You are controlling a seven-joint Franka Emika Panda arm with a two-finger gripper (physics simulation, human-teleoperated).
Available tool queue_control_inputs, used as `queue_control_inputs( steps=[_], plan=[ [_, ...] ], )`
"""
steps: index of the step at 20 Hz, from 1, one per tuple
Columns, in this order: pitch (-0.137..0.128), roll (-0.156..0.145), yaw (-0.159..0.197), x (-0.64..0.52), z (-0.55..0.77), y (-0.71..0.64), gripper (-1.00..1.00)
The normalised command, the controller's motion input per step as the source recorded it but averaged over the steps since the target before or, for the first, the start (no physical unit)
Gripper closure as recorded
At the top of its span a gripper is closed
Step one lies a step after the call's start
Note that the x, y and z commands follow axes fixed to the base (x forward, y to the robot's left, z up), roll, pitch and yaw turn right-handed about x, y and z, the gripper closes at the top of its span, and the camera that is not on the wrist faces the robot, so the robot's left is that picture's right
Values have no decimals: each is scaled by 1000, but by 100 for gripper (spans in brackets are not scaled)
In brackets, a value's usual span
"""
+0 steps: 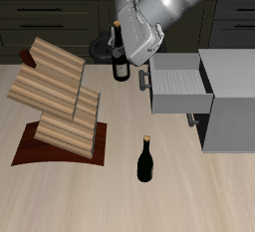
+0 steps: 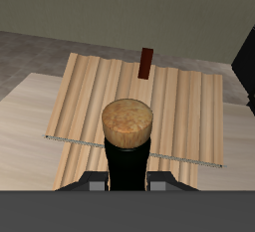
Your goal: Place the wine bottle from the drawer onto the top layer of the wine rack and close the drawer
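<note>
**User1:** Gripper (image 1: 123, 49) is clamped on the wine bottle (image 1: 120, 57), as far as I can see. It's got it upright, up in the air, between the wine rack (image 1: 60, 102) and the open drawer (image 1: 179, 85). From the wrist cam you're looking down at a slant on the tan cork (image 2: 127, 119) with the dark neck under it, and the fingers (image 2: 98, 183) sit snug on both sides of the bottle

**User2:** Yep, same read. Where's it relative to the rack though?

**User1:** Off to the side and farther back than the rack in the exterior shot, not touching it. The top layer (image 1: 48, 65) is that most tilted slatted tier. In the wrist view slats (image 2: 139, 107) fill the space behind the cork

**User2:** And the drawer?

**User1:** Pulled out of the grey cabinet (image 1: 231, 97), ridged inside showing, dark handle (image 1: 144, 78) facing the rack. Also a twin bottle (image 1: 145, 160) standing upright on the table (image 1: 199, 191) near the front edge, well apart from everything
</note>
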Motion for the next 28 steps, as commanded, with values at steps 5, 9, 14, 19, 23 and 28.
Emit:
queue_control_inputs(
  steps=[5, 9, 14, 19, 23, 28],
  plan=[
    [13, -31, -4, 108, 47, -126, 100],
    [30, -36, -17, 190, 19, -130, 100],
    [59, -35, -6, 260, -114, -152, 100],
    [15, -36, 6, 100, -7, -135, 100],
    [27, -37, -38, 111, 1, -264, 100],
    [7, -38, -12, 14, 36, -176, 100]
  ],
)
